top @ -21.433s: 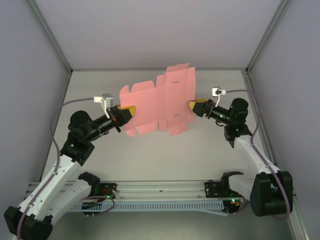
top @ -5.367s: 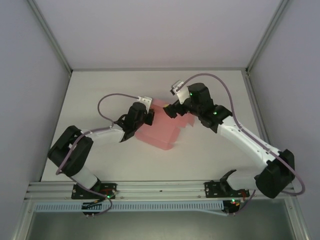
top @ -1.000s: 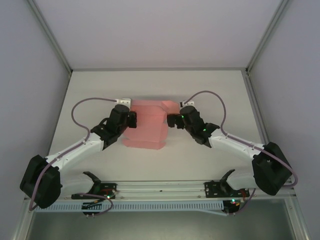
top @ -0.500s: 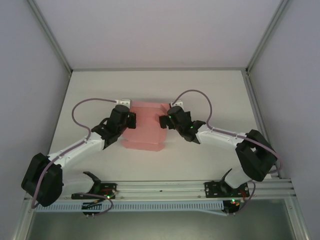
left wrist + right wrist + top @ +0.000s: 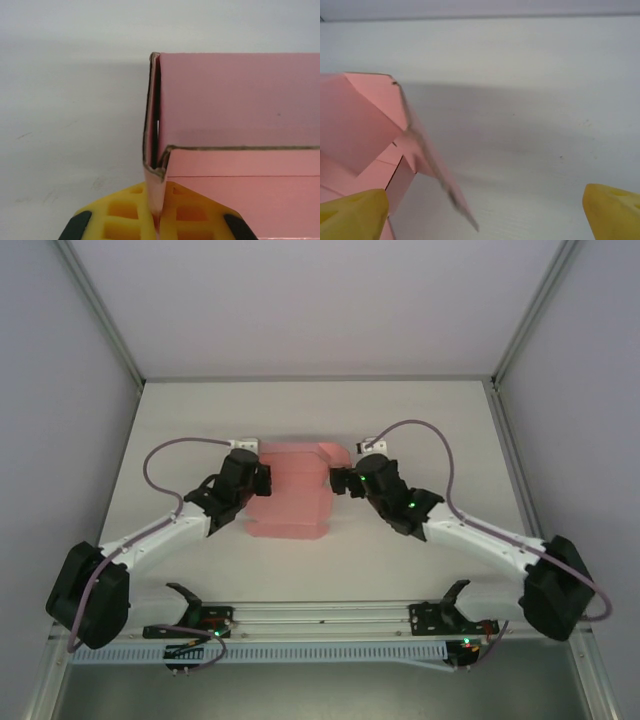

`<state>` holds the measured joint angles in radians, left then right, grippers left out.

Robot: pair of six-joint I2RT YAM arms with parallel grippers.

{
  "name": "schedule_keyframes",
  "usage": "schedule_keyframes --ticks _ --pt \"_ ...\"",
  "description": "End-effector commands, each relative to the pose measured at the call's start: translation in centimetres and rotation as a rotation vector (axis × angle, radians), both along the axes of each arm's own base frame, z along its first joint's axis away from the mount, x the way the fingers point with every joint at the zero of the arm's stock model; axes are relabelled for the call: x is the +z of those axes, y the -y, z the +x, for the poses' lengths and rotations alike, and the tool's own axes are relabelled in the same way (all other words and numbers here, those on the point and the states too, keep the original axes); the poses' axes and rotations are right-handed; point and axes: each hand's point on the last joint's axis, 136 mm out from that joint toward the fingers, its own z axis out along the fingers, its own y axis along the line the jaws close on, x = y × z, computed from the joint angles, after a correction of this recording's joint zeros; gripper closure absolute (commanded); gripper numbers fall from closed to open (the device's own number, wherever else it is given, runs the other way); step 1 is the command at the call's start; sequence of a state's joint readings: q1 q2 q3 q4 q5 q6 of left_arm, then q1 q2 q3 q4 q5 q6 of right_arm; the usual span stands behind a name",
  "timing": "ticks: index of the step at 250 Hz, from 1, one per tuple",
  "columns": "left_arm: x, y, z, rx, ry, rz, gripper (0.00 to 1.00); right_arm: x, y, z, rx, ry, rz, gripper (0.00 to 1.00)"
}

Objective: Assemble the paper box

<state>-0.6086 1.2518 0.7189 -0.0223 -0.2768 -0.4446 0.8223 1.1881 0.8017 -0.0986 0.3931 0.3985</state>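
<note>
Though blurry-edged — paper box (image 5: 360, 120)

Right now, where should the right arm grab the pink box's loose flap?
I'd pinch the free edge of the loose flap at the right end of the paper box, coming from the right. It juts edge-on between the jaws of the open right gripper; the left gripper clamps the opposite wall.

A white table (image 5: 420, 420) sits inside pale grey walls (image 5: 40, 390) with metal corner posts (image 5: 100, 310).
</note>
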Motion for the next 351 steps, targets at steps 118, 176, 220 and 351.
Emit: schedule_keyframes --ticks 118,176,220,351 --pt "2.8 1.5 -0.7 -0.112 0.049 -0.124 1.0 -0.9 14.0 0.8 -0.263 -0.063 0.192 0.0" --pt "2.5 2.0 -0.9 -0.133 0.037 -0.133 1.0 -2.0 8.1 4.4 0.033 -0.185 0.187 0.0" --pt "2.4 2.1 -0.7 -0.132 0.033 -0.137 1.0 -2.0 3.8 5.3 0.234 -0.207 0.189 0.03" --pt "1.3 2.3 0.0 -0.113 -0.012 -0.124 1.0 -2.7 -4.4 1.2 0.576 -0.249 0.166 0.06"
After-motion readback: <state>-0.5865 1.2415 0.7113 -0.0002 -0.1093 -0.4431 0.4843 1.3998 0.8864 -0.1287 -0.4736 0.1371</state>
